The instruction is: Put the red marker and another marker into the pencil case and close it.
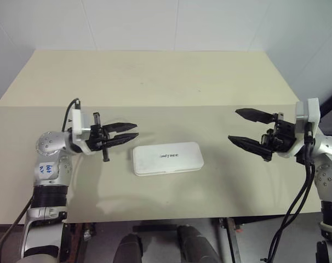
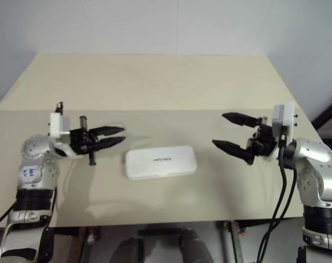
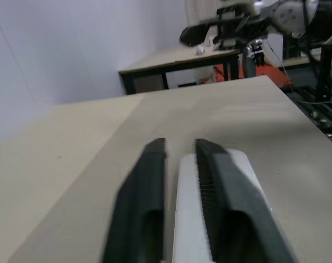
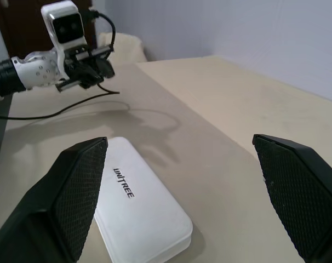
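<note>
i see the case [image 1: 167,158] lying lid-shut on the counter [image 1: 155,82] between my grippers, left gripper [image 1: 129,132] jaws slightly parted and empty, right gripper [image 1: 244,127] jaws spread wide, empty.

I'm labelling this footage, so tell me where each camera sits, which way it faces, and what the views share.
Left eye view: on the head, looking down at the table; both arms show.
Right eye view: its stereo twin, same scene.
Left wrist view: along the left gripper, over the pencil case, toward the right gripper.
Right wrist view: between its wide-open fingers, toward the left arm.
Shared: the closed pencil case.
</note>
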